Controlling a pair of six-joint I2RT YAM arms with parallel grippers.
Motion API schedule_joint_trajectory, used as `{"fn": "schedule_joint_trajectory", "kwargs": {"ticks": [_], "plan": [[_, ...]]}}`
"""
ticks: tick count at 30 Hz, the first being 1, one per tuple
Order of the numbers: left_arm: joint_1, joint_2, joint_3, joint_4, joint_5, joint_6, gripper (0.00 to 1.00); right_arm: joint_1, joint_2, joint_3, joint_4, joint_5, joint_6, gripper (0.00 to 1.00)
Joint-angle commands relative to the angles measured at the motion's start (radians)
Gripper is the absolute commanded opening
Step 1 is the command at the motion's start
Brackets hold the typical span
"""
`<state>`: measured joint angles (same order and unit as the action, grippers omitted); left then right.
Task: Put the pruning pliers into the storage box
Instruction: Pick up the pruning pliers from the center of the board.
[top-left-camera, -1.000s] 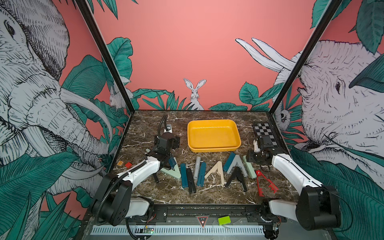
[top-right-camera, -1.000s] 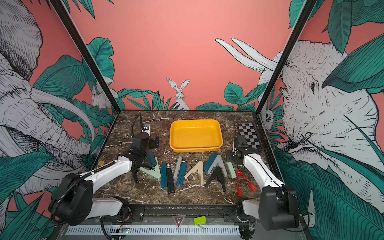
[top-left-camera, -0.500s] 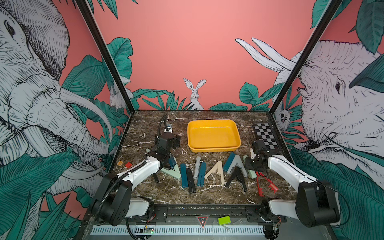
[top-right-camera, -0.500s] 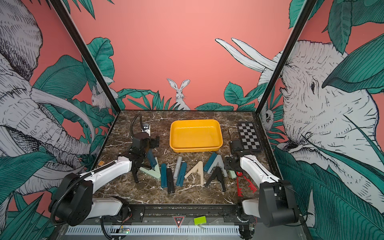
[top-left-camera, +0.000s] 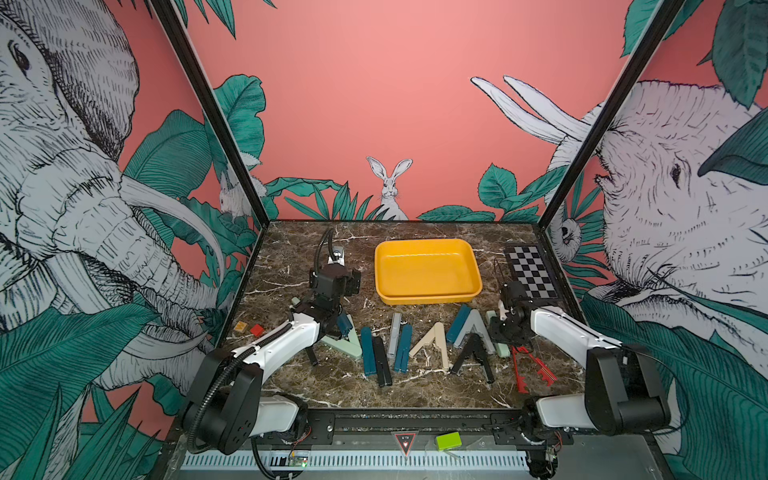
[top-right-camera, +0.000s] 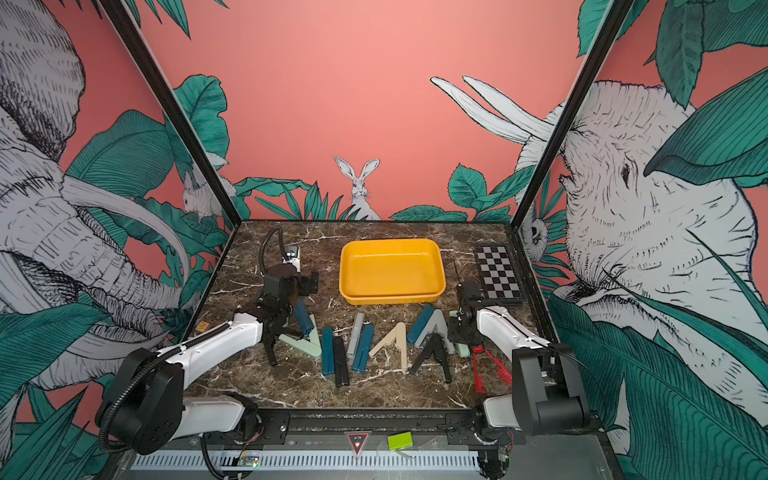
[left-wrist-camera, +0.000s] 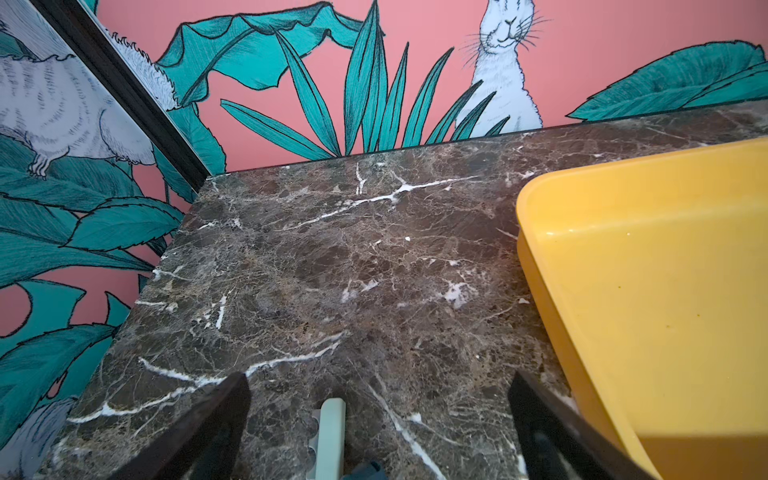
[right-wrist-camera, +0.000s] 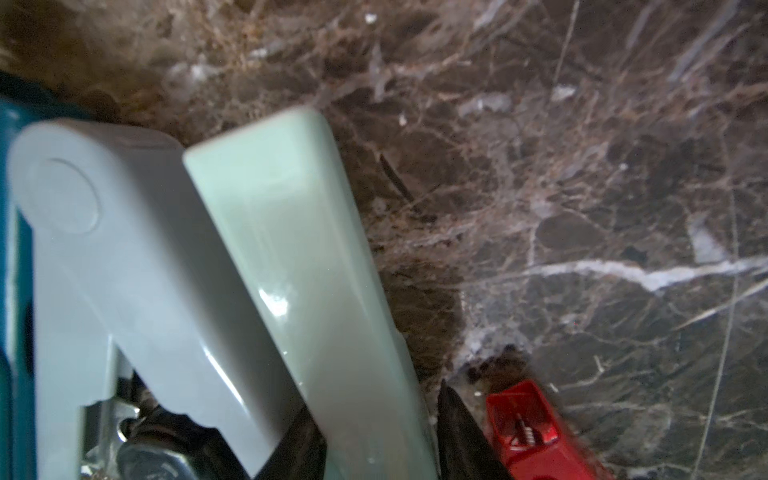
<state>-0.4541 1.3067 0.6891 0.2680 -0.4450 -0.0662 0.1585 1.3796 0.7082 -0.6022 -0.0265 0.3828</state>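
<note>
Table: carries the whole row of pliers, laid out on the near side of the box. None is inside yet.
Right tool: lowered over the mint pliers at the row's right end, one finger on each side, so a squeeze takes the folded handles across their width. I cannot tell whether it is clamped yet.
Left tool: released, jaws wide above the mint V pair. I judge it is staged for a later pick.
Yellow box: behind the row, empty.
Change: a second ago the right tool stood back by the chequered board, jaws wider. The left arm is unmoved.
</note>
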Motion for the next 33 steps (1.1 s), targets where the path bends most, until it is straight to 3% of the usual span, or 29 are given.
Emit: {"fn": "schedule_joint_trajectory", "kwargs": {"ticks": [1, 15, 24, 33], "plan": [[-0.005, -0.04, 0.018, -0.001, -0.005, 0.007, 0.99, 0.005, 0.006, -0.005, 0.037, -0.014, 0.027, 0.38], [-0.005, -0.061, 0.0, -0.009, -0.084, -0.044, 0.99, 0.003, -0.024, -0.01, 0.067, 0.01, 0.03, 0.2], [-0.005, -0.062, 0.003, -0.007, -0.081, -0.039, 0.99, 0.003, -0.191, 0.001, 0.074, 0.054, 0.024, 0.17], [-0.004, -0.084, -0.019, -0.004, -0.121, -0.063, 0.99, 0.012, -0.26, 0.096, 0.088, 0.021, 0.04, 0.14]]}}
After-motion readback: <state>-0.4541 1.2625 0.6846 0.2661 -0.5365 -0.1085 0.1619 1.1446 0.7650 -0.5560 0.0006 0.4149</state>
